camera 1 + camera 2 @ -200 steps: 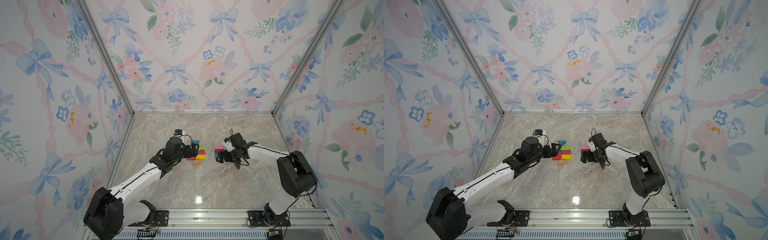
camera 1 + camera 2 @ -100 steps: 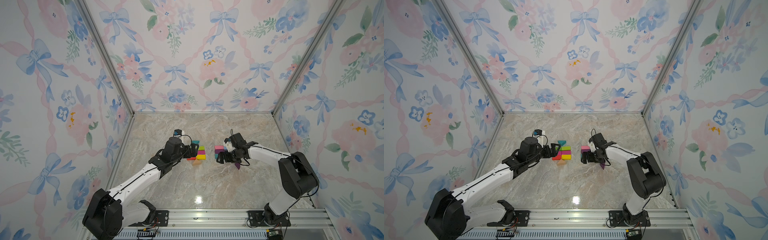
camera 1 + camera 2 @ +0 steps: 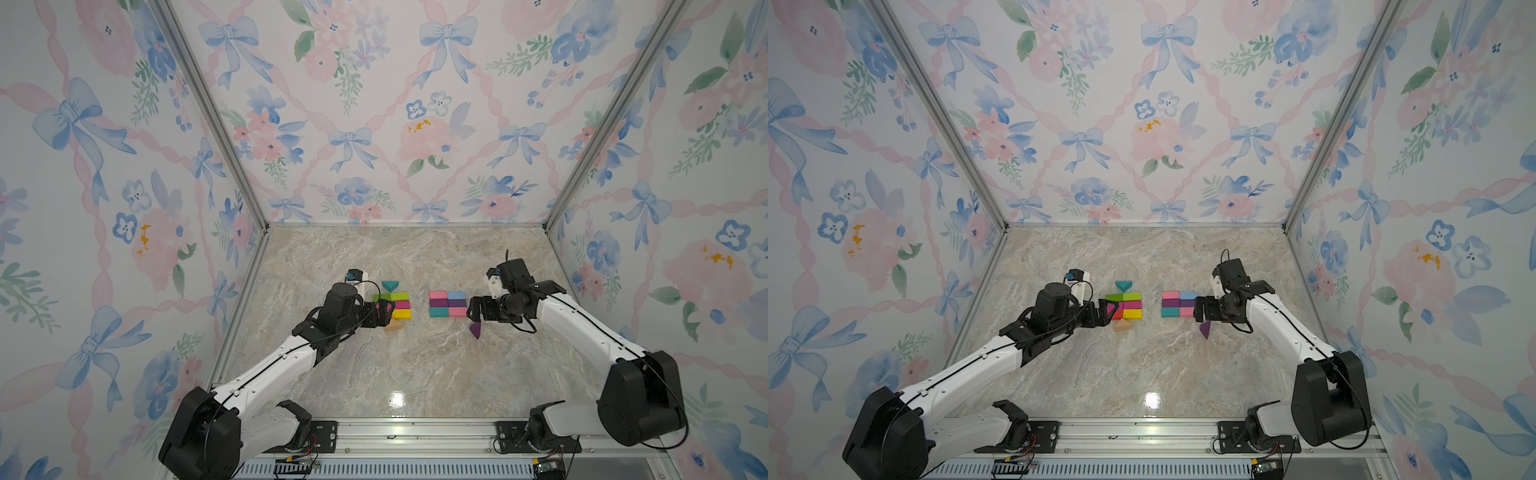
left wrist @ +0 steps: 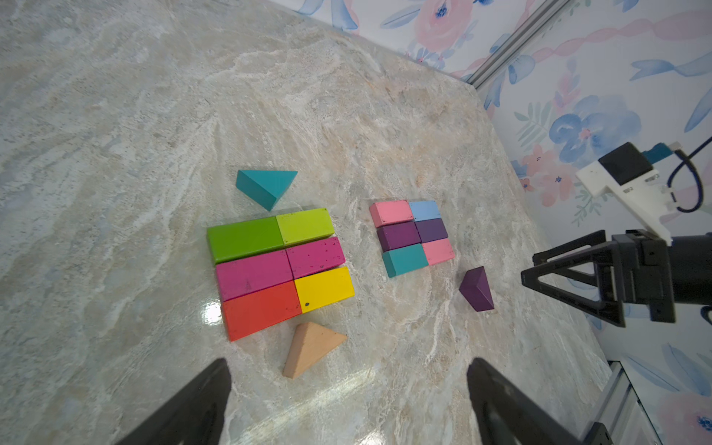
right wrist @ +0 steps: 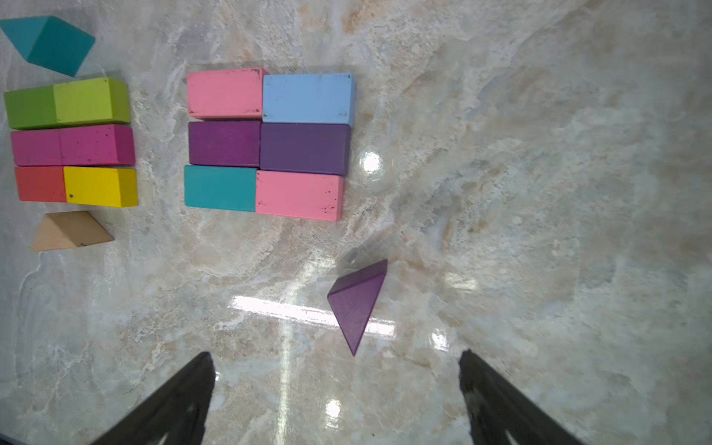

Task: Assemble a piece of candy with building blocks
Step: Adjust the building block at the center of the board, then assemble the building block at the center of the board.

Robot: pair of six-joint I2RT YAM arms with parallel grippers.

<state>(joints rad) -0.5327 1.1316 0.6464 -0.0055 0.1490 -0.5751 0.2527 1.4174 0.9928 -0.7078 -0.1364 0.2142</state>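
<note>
Probably midway: green-topped rectangle (image 3: 400,306), pink-topped rectangle (image 3: 448,304) built mid-frame; wedges (image 5: 356,304) unplaced. Left fingers (image 4: 192,408), right fingers (image 5: 181,400) open, empty.

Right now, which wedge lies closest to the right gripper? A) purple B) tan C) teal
A: the purple wedge lies loose on the table just ahead of the open right gripper; the teal wedge and tan wedge flank the block group over by the left gripper.
</note>
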